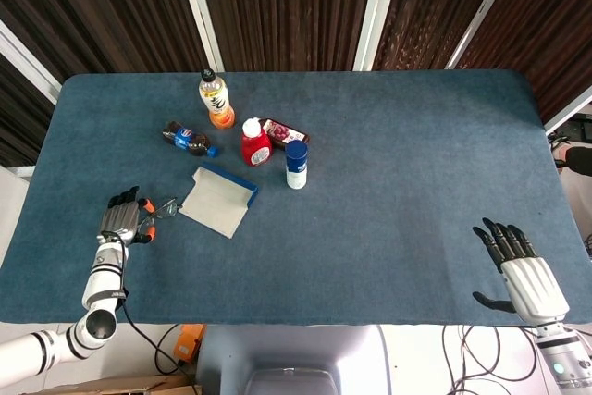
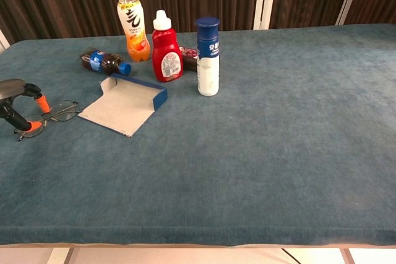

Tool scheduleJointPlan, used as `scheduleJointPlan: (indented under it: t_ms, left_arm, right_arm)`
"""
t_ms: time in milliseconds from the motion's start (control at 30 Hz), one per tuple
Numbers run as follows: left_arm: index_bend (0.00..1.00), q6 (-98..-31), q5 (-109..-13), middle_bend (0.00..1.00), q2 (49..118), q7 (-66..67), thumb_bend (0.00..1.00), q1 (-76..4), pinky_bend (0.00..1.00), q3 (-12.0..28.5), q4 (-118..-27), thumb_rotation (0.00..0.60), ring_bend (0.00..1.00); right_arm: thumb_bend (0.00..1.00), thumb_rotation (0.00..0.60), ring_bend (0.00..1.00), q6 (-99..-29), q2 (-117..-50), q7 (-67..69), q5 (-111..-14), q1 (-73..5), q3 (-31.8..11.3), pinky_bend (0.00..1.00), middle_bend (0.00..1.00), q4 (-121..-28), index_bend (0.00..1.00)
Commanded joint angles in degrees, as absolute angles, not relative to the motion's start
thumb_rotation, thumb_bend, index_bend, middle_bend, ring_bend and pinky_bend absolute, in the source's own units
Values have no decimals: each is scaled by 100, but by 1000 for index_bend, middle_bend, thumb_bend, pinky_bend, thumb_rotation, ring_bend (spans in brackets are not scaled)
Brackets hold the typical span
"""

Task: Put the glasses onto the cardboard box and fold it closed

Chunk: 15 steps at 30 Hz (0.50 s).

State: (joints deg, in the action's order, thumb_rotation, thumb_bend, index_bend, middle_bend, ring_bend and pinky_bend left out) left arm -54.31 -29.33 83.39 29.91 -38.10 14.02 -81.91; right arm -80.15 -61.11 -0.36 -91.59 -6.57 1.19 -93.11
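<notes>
My left hand (image 1: 123, 221) sits near the table's (image 1: 416, 164) left edge, toward the front corner, fingers curled down at the glasses (image 1: 162, 208); chest view shows the orange tips (image 2: 41, 101) right at the frame's near end, but I can't tell if they're actually pinching it. Glasses lie on the cloth, just left of the cardboard box (image 1: 218, 200), not on it. Box is open and flat, blue lip raised on its far side; chest view shows that lip (image 2: 140, 86) standing up, head view mostly just the blue line. Behind it: cola bottle (image 1: 189, 139) on its side, orange drink bottle (image 1: 215, 100) upright, red sauce bottle (image 1: 254, 142), blue-capped white bottle (image 1: 296, 164). A dark red packet (image 1: 285, 130) lies behind the sauce bottle, clear from head view, nearly hidden in chest view. My right hand (image 1: 521, 270) is at the front right corner, fingers spread, holding nothing; only head view shows it.
</notes>
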Motion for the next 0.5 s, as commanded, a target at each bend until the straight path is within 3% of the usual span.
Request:
scheduleJointPlan:
  t_ms: [33,500]
  left_arm:
    - [359,-5419,-2936,0,8513,2844,344,-3842,3,1483,-7966,600,0]
    - [400,-5910,-2660,0,9182,3148,326,-4156,10,1594,-7328,600,0]
  right_arm:
    - [252,600,0,-8010,-6111,-38,-9152,-659,118,0,0,-9310,0]
    - [252,600,0,-8022,-6029,134,-9142,-668,104,0,0,-9306,0]
